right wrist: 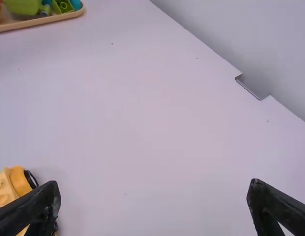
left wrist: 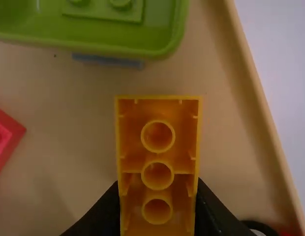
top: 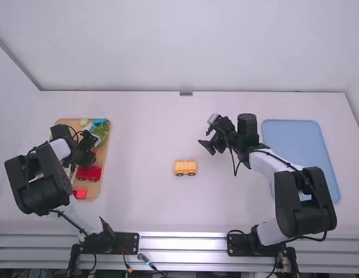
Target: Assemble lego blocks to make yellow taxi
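Two yellow pieces: a studded car (top: 185,166) with black wheels, and a block (left wrist: 158,175) (its hollow side shows, round tubes inside). The right gripper (top: 207,133) is spread wide and empty; the left gripper (top: 93,146) pinches the block over the wooden tray (left wrist: 254,93). The car sits on the white table (top: 145,202), near the right gripper, well apart from the left.

High view's nice and bright, some glare on the rail (top: 182,244) bottom middle; left wrist view's way dimmer.
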Motion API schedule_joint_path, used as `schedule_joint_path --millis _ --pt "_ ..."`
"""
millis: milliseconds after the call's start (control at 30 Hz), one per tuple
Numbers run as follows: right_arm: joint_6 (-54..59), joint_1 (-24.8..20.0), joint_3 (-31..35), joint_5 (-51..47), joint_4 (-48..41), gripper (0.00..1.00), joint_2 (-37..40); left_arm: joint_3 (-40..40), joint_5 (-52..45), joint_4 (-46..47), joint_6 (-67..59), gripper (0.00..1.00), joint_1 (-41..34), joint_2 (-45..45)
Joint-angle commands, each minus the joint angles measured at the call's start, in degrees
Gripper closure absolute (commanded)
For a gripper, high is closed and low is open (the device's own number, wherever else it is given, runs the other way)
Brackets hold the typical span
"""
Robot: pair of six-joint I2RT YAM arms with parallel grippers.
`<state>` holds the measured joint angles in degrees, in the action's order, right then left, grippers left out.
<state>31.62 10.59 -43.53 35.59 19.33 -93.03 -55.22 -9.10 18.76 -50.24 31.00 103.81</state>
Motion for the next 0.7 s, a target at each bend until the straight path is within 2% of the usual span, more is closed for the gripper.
schedule_joint_path --millis 0,100,200,300,467,667 --pt "-0.1 -0.1 -1.6 0.3 0.0 0.01 0.5 0.5 -2.3 0.2 -0.2 0.72 0.2 0.1" --pt "-0.2 -0.1 -1.6 0.3 0.0 0.01 0.5 0.5 -2.9 0.2 -0.2 0.74 -0.1 0.1" --pt "-0.2 -0.1 -1.6 0.3 0.0 0.01 0.5 0.5 -4.3 -0.6 0.2 0.85 -0.2 0.0" --pt "-0.4 0.0 -1.6 0.8 0.0 0.01 0.5 0.5 -3.8 -2.9 8.1 0.94 -0.3 -1.7" --pt "-4.1 0.0 -1.6 7.6 2.0 0.01 0.5 -0.6 -5.9 -1.4 19.1 0.98 -0.3 -7.3" --pt "-11.0 0.0 -1.6 17.6 7.4 0.01 0.5 0.7 -20.7 2.0 19.4 0.98 -1.6 -17.7"
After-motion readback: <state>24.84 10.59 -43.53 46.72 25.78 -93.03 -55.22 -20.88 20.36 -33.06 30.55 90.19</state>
